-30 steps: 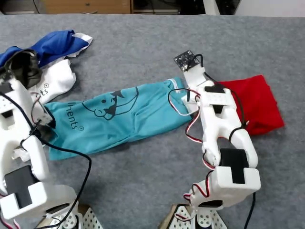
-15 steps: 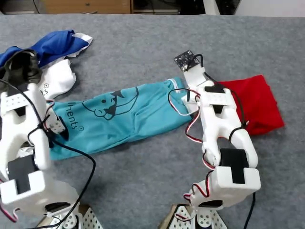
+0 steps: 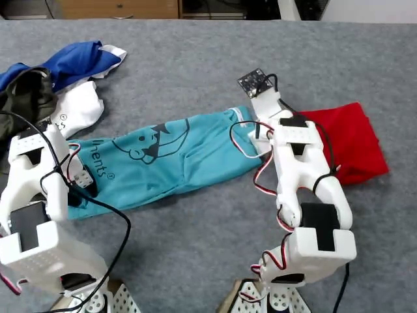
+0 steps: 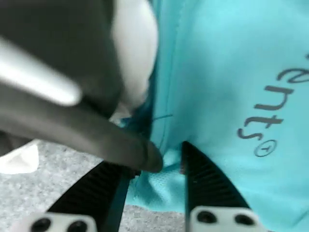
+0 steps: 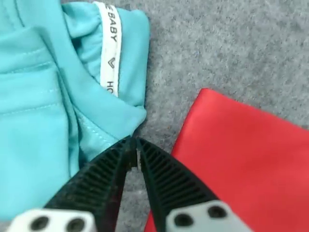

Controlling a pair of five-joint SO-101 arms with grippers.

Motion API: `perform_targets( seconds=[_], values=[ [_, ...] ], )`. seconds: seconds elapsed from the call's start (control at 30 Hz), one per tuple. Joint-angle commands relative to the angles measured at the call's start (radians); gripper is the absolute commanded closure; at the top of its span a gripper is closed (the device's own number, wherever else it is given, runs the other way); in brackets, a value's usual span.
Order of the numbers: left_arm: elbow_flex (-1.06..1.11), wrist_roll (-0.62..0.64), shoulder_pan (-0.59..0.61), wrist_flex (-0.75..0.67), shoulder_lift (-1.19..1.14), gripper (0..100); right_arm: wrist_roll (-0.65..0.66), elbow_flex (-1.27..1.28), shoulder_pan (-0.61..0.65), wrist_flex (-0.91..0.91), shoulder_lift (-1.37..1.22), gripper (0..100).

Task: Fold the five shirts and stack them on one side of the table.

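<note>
Teal shirt (image 3: 163, 160) is soft matt knit cloth, and the red shirt (image 3: 352, 140) looks smoother with a slight sheen. Table (image 3: 195, 72) cover is rough grey felt. Right arm (image 3: 296, 163) is smooth white plastic, and the right gripper (image 5: 133, 145) fingers (image 5: 166, 181) are ribbed black plastic.

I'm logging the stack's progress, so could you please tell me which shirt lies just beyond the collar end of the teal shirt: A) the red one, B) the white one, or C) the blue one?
A: the red shirt lies beside the collar of the teal shirt, while the blue shirt and white shirt are bunched past its other end.
</note>
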State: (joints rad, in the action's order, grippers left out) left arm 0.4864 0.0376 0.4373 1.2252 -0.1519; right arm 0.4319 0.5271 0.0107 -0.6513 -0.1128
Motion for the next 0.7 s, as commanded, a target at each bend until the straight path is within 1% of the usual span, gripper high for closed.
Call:
perform_targets(
  seconds=[0.0, 0.07, 0.23, 0.33, 0.47, 0.57, 0.67],
  values=[
    [0.009, 0.006, -0.008, -0.043, -0.021, 96, -0.005, 0.001, -0.007, 0.018, 0.015, 99.3],
    [0.006, 0.006, -0.008, -0.054, -0.027, 98, -0.005, 0.001, -0.007, 0.018, 0.015, 99.3],
    [-0.005, 0.006, -0.011, -0.055, -0.022, 98, -0.009, -0.001, -0.008, 0.018, 0.018, 99.3],
    [-0.040, 0.006, -0.011, -0.028, -0.022, 98, -0.011, -0.001, -0.008, 0.018, 0.019, 99.3],
    [-0.146, 0.008, -0.038, 0.064, -0.022, 98, -0.012, -0.004, -0.016, 0.020, 0.021, 99.3],
    [-0.264, 0.008, -0.100, 0.163, -0.022, 98, -0.014, -0.004, -0.016, 0.021, 0.022, 99.3],
    [-0.397, 0.008, -0.190, 0.255, -0.022, 98, -0.014, -0.004, -0.018, 0.035, 0.022, 99.3]
  ],
)
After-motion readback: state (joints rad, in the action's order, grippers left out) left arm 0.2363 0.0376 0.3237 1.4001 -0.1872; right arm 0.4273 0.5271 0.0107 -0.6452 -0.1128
